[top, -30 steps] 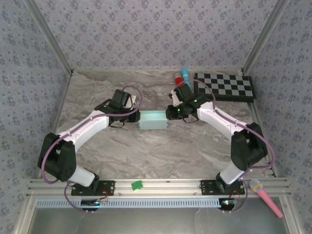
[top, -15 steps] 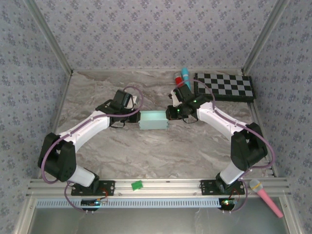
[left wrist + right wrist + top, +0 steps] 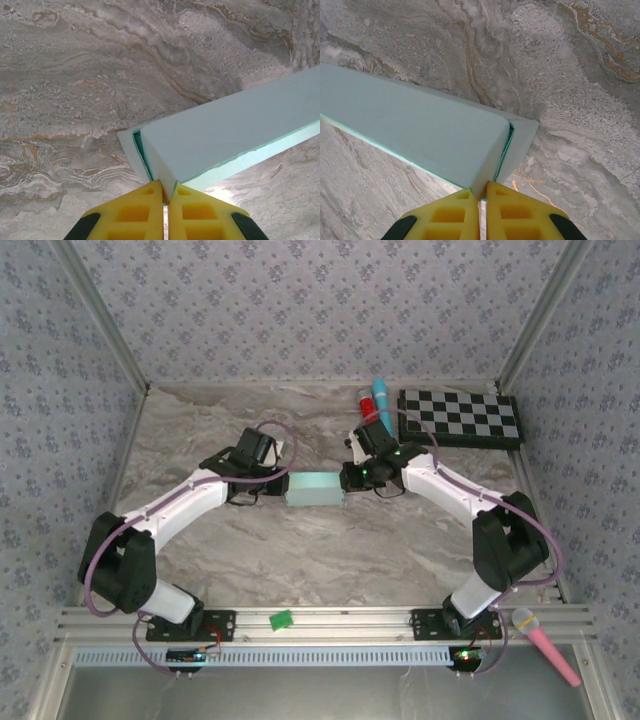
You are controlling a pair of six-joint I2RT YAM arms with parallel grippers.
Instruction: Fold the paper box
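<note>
Support: table top [image 3: 300, 550], grey-beige marbled pattern with rust-coloured veins.

On it:
- paper box [image 3: 315, 487], pale mint, closed rectangular form. It lies between the left claw [image 3: 278, 481] and the right claw [image 3: 348, 476], one end at each claw's fingertips. Whether its underside rests flat on the top cannot be told.
- checkerboard [image 3: 460, 418], black and white, flat, beyond the right claw and to its right, well apart.
- blue cylinder [image 3: 380, 395] and red cylinder [image 3: 365, 401], side by side, just beyond the right claw and beside the checkerboard's left edge. Kind not legible.
</note>
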